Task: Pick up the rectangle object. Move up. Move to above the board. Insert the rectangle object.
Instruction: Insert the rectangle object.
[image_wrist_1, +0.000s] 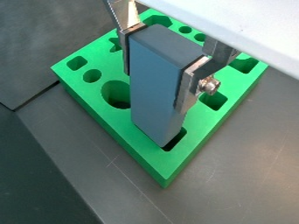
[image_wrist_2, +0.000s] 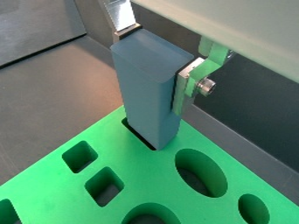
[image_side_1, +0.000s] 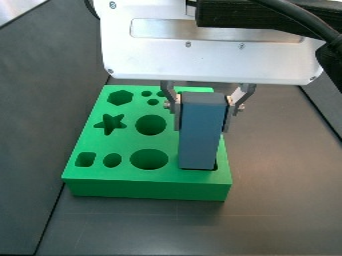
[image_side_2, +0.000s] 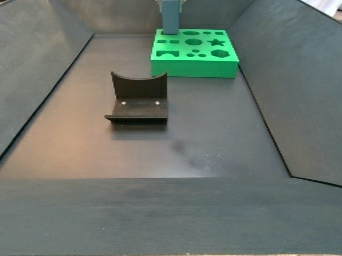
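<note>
The rectangle object (image_wrist_1: 156, 83), a tall blue-grey block, stands upright with its lower end just over a rectangular slot of the bright green board (image_wrist_1: 87, 96). It also shows in a wrist view (image_wrist_2: 146, 87) and in both side views (image_side_1: 199, 135) (image_side_2: 170, 16). My gripper (image_wrist_1: 163, 58) is shut on the block's upper part, silver fingers (image_wrist_1: 191, 80) pressed on its two narrow sides. In a side view the gripper (image_side_1: 201, 100) hangs under the white wrist housing, above the board (image_side_1: 114, 150). The board's star, hexagon and round holes are open.
The fixture (image_side_2: 138, 100), a dark bracket on a base plate, stands on the dark floor (image_side_2: 174, 150) in front of the board (image_side_2: 201, 55). Sloped dark walls (image_side_2: 54, 70) enclose the floor on both sides.
</note>
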